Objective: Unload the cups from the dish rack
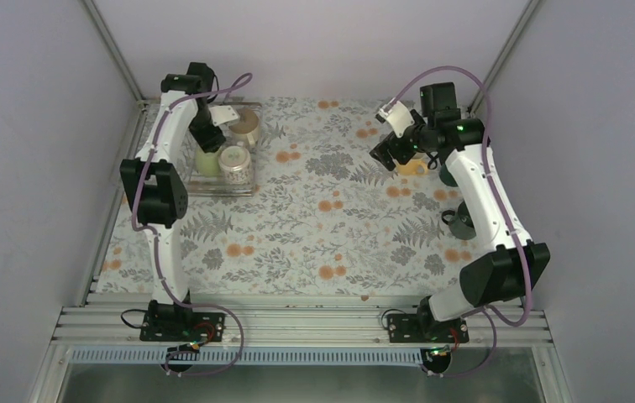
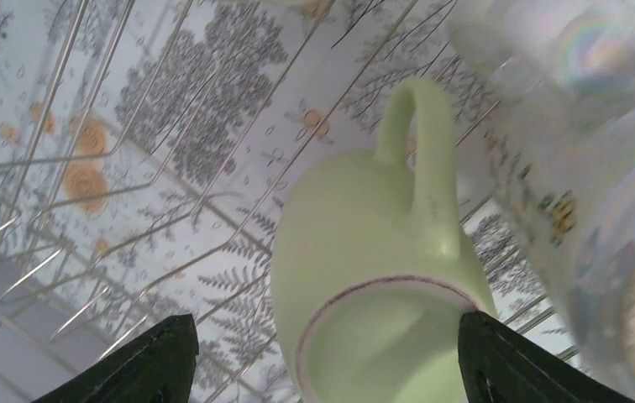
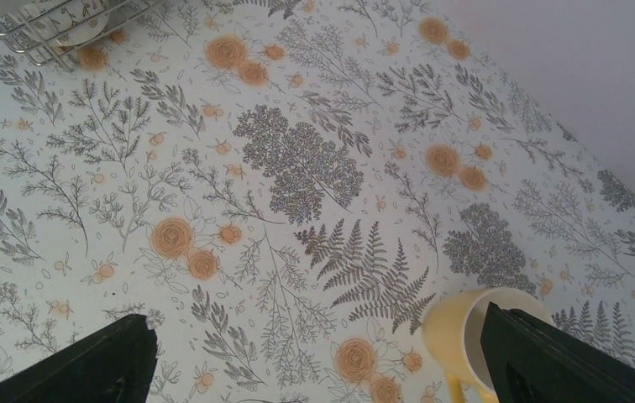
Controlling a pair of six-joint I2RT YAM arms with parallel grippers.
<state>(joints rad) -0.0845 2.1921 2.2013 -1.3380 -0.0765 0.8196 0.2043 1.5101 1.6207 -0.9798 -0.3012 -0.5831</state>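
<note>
Left jaws spread, straddling the inverted green mug (image 2: pixel 356 227) in the rack (image 2: pixel 87 218). Handle points away, probably for a body grip; nothing pinched yet. Right jaws spread wide, empty, over the bench (image 3: pixel 297 101). Yellow mug (image 3: pixel 465 323) stands beside them, apparently unloaded.

Left arm (image 1: pixel 163 180): base at 7 o'clock, stretched to 11 o'clock, elbow bent outward, wrist tipped down.
Left pincer (image 1: pixel 212 143): jaws apart, pointing down.
Right arm (image 1: pixel 486 201): base at 5 o'clock, reaching to 1 o'clock, elbow out toward 4 o'clock.
Right pincer (image 1: pixel 388 155): jaws spread wide, facing 8 o'clock.
</note>
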